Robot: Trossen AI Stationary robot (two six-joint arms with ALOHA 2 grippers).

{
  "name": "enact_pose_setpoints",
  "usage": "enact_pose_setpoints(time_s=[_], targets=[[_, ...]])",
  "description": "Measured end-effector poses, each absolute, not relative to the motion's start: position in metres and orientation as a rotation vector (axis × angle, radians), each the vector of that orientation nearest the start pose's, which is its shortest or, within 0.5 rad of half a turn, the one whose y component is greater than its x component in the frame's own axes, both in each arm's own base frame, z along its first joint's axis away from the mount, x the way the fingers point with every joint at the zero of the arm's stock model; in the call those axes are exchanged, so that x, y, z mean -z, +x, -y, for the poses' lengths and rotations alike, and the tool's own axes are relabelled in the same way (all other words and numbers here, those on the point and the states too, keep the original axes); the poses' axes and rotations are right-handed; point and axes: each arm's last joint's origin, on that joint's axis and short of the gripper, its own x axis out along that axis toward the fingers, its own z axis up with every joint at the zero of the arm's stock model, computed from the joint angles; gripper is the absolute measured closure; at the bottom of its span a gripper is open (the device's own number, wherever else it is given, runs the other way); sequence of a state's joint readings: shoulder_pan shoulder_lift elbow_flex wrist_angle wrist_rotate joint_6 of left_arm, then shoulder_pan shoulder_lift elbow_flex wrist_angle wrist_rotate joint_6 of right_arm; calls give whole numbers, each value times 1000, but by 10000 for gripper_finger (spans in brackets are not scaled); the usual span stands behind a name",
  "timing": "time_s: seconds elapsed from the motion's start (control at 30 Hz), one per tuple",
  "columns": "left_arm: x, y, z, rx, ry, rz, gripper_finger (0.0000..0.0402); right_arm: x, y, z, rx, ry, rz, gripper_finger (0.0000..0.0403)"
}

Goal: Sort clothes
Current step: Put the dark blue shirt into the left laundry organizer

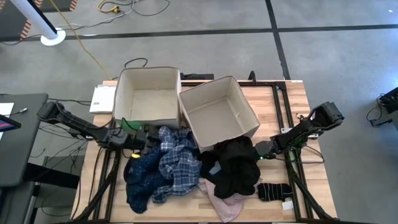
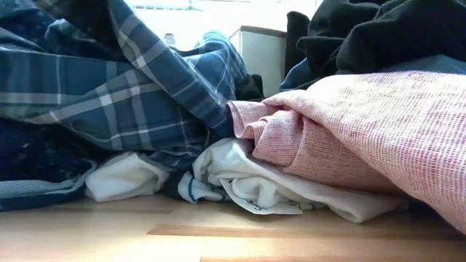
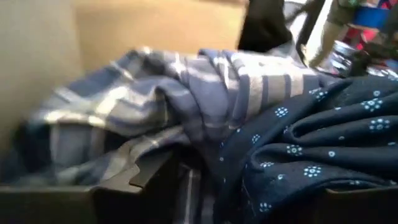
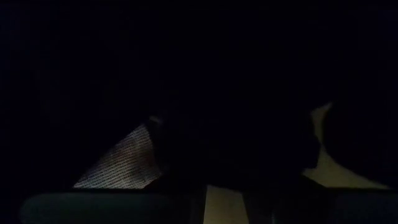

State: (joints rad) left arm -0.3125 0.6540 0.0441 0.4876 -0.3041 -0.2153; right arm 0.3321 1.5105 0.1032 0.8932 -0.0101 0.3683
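Low view, nearest first: small white pieces [image 2: 247,185] lie on the table [image 2: 218,233], with pink fabric [image 2: 349,124] piled on them at 3 o'clock and a blue-and-white plaid shirt [image 2: 131,94] at 10 o'clock.

Seen from overhead, black socks [image 1: 273,191] lie near the front edge at 4 o'clock of the heap. The pink piece spreads at 5 o'clock under the large black garment [image 1: 235,167]. A dark blue patterned piece [image 1: 138,177] lies at 8 o'clock, beside the plaid shirt.

The left gripper [image 1: 151,138] presses into the plaid cloth at 10 o'clock; its fingers [image 3: 149,171] are buried in fabric, and I cannot tell their spread. The right gripper [image 1: 261,151] meets the black garment at 3 o'clock; its fingers are slightly open.

Farthest, two beige boxes [image 1: 219,112] sit at 12 o'clock.
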Motion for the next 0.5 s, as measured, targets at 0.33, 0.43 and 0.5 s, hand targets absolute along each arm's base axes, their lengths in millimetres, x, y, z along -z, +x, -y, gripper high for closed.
enact_pose_setpoints(time_s=[0.33, 0.43, 0.5], targets=[[-151, 131, 49, 357, -346, -313, 191, -87, 178, -59, -216, 273, -562, 301], [-146, 129, 52, 372, -379, -371, 191, -87, 179, -56, -205, 273, -560, 301], [-144, 127, 54, 386, -402, -411, 191, -87, 179, -55, -197, 270, -558, 301]])
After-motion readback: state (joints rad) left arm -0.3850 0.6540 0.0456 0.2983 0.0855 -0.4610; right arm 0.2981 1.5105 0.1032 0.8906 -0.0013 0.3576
